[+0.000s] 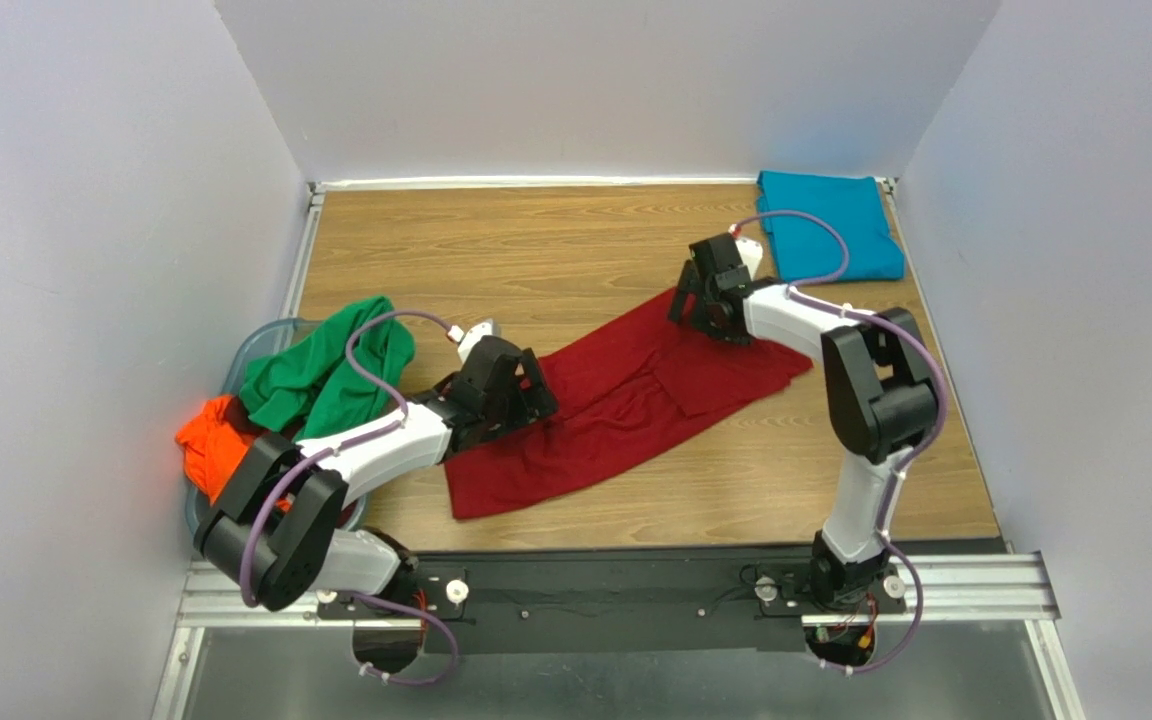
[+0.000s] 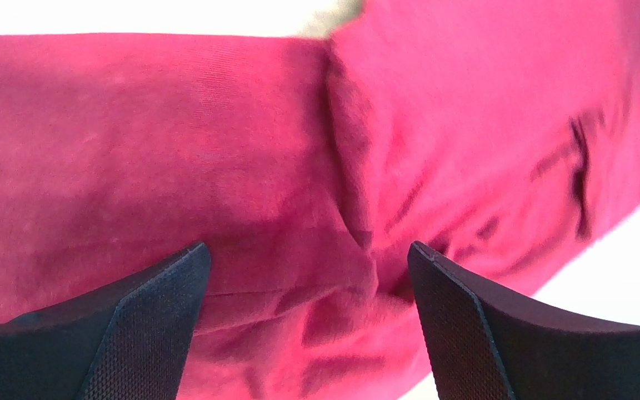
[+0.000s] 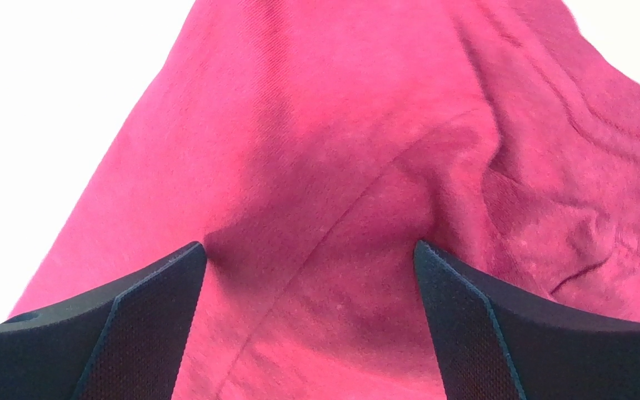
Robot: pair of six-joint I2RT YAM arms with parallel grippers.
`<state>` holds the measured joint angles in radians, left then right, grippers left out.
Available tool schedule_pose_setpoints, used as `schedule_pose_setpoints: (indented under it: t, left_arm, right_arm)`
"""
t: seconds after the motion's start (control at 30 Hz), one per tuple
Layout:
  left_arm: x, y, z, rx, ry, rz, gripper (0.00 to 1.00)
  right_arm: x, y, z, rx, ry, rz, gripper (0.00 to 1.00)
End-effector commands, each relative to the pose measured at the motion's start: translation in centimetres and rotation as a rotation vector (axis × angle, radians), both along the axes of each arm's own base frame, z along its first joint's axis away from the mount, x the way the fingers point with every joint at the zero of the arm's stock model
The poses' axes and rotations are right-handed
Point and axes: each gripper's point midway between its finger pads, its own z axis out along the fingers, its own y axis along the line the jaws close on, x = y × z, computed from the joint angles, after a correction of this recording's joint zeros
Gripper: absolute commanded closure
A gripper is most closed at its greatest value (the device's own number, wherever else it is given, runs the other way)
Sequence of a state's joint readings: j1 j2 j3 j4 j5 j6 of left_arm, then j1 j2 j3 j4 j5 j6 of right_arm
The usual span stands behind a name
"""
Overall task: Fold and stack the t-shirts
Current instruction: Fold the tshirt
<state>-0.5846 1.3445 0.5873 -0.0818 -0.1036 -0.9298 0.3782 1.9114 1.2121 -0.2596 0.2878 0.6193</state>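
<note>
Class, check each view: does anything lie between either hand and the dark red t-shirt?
Nothing visible does. The left hand and right hand are open over the dark red t-shirt; only its cloth shows within each opening.

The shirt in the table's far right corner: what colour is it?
Plain teal-blue. The shirt shows only in the top external view.

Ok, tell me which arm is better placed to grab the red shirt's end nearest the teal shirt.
Right. The right hand is open over that end of the red shirt, near the teal shirt; the left hand is open over the opposite end.
</note>
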Motion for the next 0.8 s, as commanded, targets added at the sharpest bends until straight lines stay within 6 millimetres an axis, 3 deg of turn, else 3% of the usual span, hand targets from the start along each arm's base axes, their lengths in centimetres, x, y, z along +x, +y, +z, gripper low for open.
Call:
schedule_pose_setpoints:
  t: [0.0, 0.1, 0.2, 0.23, 0.27, 0.3, 0.47, 0.53, 0.57, 0.6, 0.63, 0.73, 0.77]
  left_arm:
    - [-2.3, -1.0, -0.1, -0.070, 0.055, 0.022, 0.04]
    - [-3.5, -1.6, -0.4, -0.092, 0.080, 0.016, 0.04]
    - [-4.6, -2.4, -0.3, -0.118, 0.094, 0.008, 0.05]
    - [-5.3, -3.1, -0.3, -0.123, 0.097, -0.009, 0.04]
    - [-5.7, -3.4, -0.2, -0.139, 0.105, -0.001, 0.04]
    - [-6.1, -3.7, -0.3, -0.145, 0.111, -0.005, 0.04]
    - [-8.5, -5.5, -0.8, -0.170, 0.156, -0.025, 0.05]
    - [-9.0, -6.4, -0.6, -0.182, 0.156, -0.042, 0.04]
    - [-9.3, -7.2, -0.5, -0.179, 0.154, -0.060, 0.04]
    - [-9.5, -7.7, -0.4, -0.180, 0.153, -0.074, 0.04]
    - [-9.4, -7.9, -0.3, -0.173, 0.147, -0.077, 0.05]
    - [-9.8, -9.4, 0.0, -0.170, 0.137, -0.101, 0.04]
    - [-9.6, -10.1, 0.3, -0.171, 0.130, -0.110, 0.04]
  right_arm:
    - [-0.1, 4.1, -4.9, 0.135, 0.142, 0.159, 0.00]
    - [1.0, 5.8, -5.6, 0.180, 0.154, 0.224, 0.00]
    - [2.9, 8.1, -5.0, 0.250, 0.136, 0.294, 0.00]
    - [2.9, 8.6, -6.5, 0.261, 0.165, 0.310, 0.00]
    - [4.2, 10.0, -5.5, 0.308, 0.141, 0.341, 0.00]
    - [4.2, 10.4, -7.0, 0.323, 0.168, 0.347, 0.00]
    - [8.0, 14.0, -5.6, 0.436, 0.111, 0.412, 0.00]
    - [8.6, 14.7, -6.6, 0.455, 0.118, 0.417, 0.00]
    - [9.6, 15.6, -5.6, 0.476, 0.090, 0.427, 0.00]
    - [9.3, 15.7, -6.6, 0.477, 0.109, 0.423, 0.00]
    - [10.6, 16.4, -5.7, 0.484, 0.073, 0.429, 0.00]
    - [12.7, 17.7, -5.8, 0.511, 0.034, 0.429, 0.00]
    - [12.7, 18.1, -6.9, 0.526, 0.049, 0.426, 0.00]
